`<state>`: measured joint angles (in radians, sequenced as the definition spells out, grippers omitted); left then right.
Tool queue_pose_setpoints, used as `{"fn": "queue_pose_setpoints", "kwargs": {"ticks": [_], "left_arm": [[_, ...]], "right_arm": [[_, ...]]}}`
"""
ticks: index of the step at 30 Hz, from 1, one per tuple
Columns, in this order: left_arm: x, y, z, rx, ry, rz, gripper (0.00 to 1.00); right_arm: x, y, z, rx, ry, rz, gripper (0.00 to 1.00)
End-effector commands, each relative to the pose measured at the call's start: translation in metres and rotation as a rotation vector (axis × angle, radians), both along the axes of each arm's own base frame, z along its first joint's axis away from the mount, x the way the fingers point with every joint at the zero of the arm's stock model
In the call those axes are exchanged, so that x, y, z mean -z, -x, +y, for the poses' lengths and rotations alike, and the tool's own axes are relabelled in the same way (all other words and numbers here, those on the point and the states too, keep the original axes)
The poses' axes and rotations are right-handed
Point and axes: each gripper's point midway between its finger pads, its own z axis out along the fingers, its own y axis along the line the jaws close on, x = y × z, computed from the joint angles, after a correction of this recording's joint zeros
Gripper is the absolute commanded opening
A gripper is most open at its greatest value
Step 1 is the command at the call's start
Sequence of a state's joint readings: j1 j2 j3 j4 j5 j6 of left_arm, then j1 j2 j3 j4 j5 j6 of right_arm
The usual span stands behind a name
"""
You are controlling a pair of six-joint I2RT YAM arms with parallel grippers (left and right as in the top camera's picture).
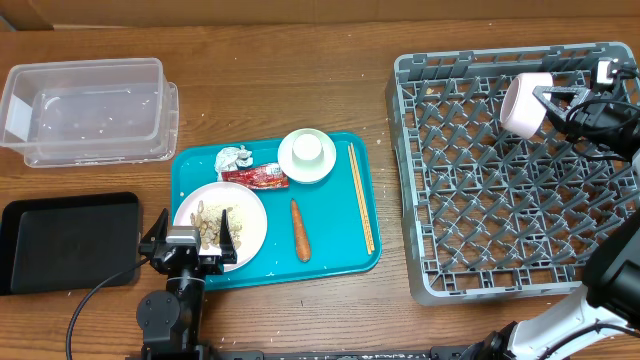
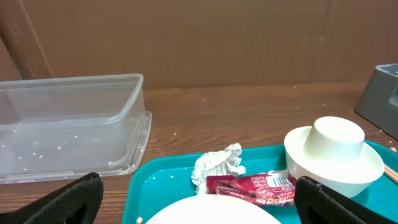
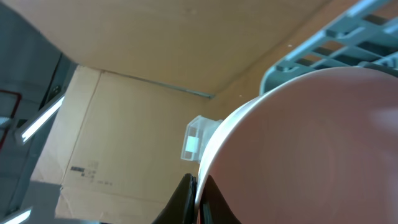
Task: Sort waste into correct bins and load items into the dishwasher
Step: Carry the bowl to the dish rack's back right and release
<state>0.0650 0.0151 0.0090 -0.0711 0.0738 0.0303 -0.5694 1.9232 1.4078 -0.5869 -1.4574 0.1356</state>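
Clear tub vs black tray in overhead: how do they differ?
The clear tub is see-through with tall walls; the black tray is opaque and shallow. The clear tub sits farther back on the table; the black tray lies nearer, in front of it. The clear tub has a few pale specks inside; the black tray looks bare. Shared: both are rectangular and lie on the table left of the teal tray.

The wooden counter (image 1: 300, 80) carried a clear plastic tub (image 1: 165, 105) at its far left, a flat black tray (image 1: 70, 245) in front of it, a teal tray (image 1: 335, 220) near the middle, and a large grey dish rack (image 1: 500, 200) on the right.
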Motion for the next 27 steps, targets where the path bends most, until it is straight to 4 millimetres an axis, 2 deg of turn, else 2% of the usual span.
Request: {"fn": "queue_pose_setpoints", "kwargs": {"ticks": [1,14,21,24,27], "left_arm": [[0.0,0.0,-0.001,0.005,-0.019,-0.005,1.0],[0.0,0.0,-0.001,0.005,-0.019,-0.005,1.0],[0.0,0.0,-0.001,0.005,-0.019,-0.005,1.0],[0.0,0.0,-0.001,0.005,-0.019,-0.005,1.0],[0.0,0.0,-0.001,0.005,-0.019,-0.005,1.0]], "right_arm": [[0.012,-0.006,-0.007,0.016,0.025,0.002,0.04],[0.02,-0.008,-0.04,0.108,0.085,0.004,0.04],[0.022,-0.011,-0.042,0.113,0.1,-0.007,0.04],[0.029,-0.012,-0.043,0.114,0.094,0.009,0.05],[0.04,-0.013,-0.045,0.117,0.075,0.037,0.1]]}}
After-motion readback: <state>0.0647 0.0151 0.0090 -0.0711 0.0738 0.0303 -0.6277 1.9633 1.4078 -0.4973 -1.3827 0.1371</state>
